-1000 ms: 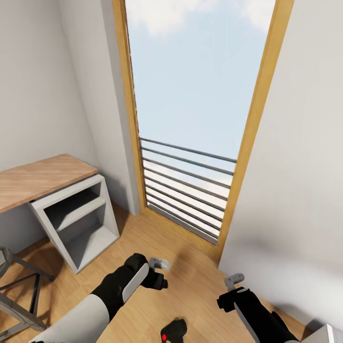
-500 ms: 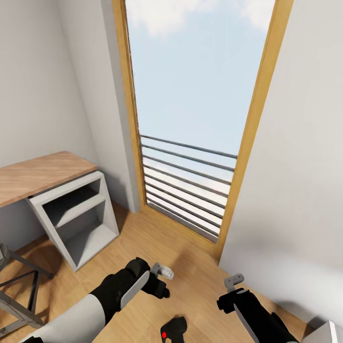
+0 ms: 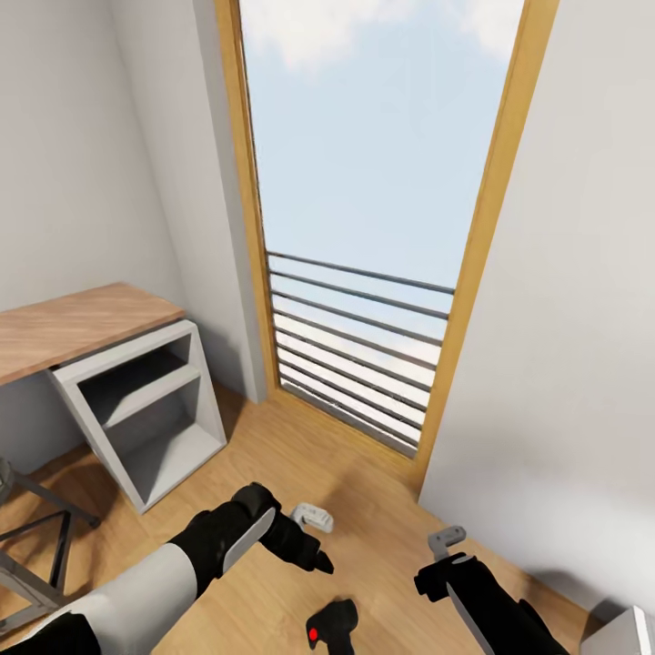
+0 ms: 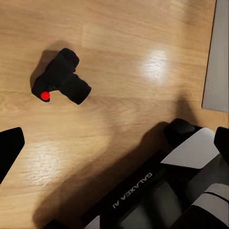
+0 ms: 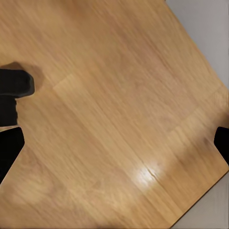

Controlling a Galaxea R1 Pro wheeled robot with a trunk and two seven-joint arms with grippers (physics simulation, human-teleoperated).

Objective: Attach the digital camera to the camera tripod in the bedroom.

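The digital camera [image 3: 333, 626], small and black with a red button, lies on the wood floor at the bottom of the head view, between my two arms. It also shows in the left wrist view as the digital camera [image 4: 60, 76], apart from the fingers. My left gripper [image 3: 312, 537] hovers just beyond and left of it, open and empty; its fingertips [image 4: 9, 148] stand wide apart. To the camera's right, my right gripper [image 3: 446, 546] is open over bare floor [image 5: 119, 119]. I cannot tell whether the cut-off metal legs [image 3: 41, 546] at the left edge belong to the tripod.
A tall wood-framed window [image 3: 359, 182] with grey railing bars faces me. A wood-topped desk [image 3: 73, 327] with a white shelf unit [image 3: 146, 418] stands at left. A grey wall [image 3: 564, 318] closes the right side. A black shape [image 5: 13, 90] sits at the right wrist view's edge.
My left arm has moved back toward me and right, bringing its gripper closer to the digital camera. The head view has shifted slightly. The right arm has hardly moved.
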